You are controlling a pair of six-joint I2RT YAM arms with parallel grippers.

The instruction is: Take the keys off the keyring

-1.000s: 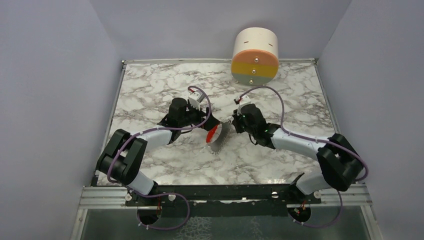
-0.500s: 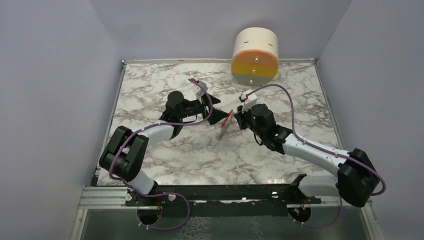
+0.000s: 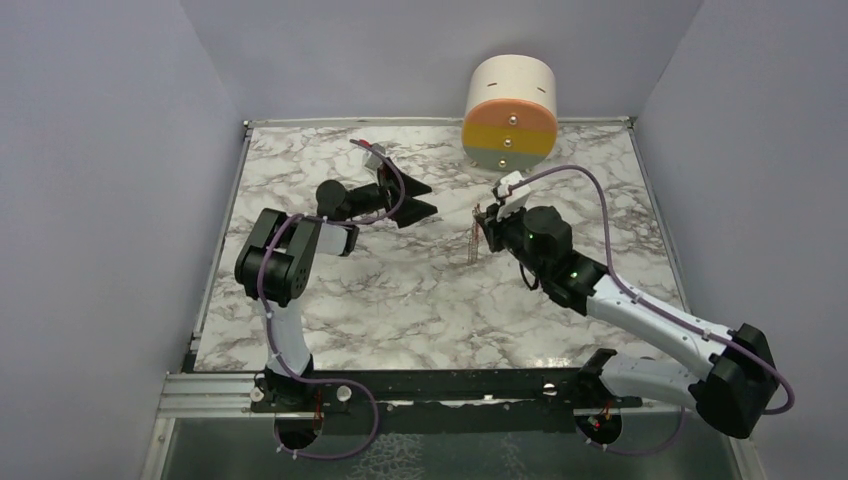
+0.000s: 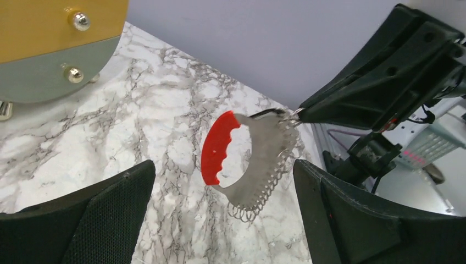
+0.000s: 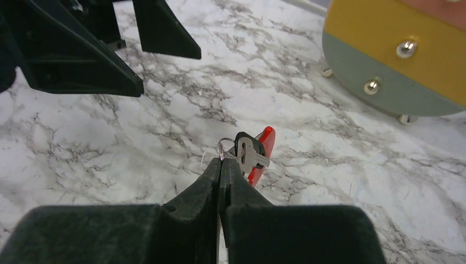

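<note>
Keys (image 4: 266, 146) dangle as one bunch just below the tip of the right pincer (image 5: 221, 164). Its two fingers are clenched flat together on the keyring (image 5: 222, 147), a thin wire loop poking out just past their tips. From that loop hang a red curved piece (image 4: 215, 151), a silvery strip (image 4: 269, 176) with a chain-like edge and, seen from the right wrist, a small key (image 5: 250, 154) with a dark head. The bunch hangs over the marble table (image 3: 330, 300); whether its lowest part reaches the surface I cannot tell. The left pincer (image 3: 433, 198) is released, fingers spread wide, and faces the bunch from the opposite side. In its wrist view the keys sit straight ahead, beyond its fingertips and touching neither finger. Ahead of the right pincer and to its right stands a round drum (image 3: 510, 110) banded orange, yellow and grey, with small metal knobs on its face.
</note>
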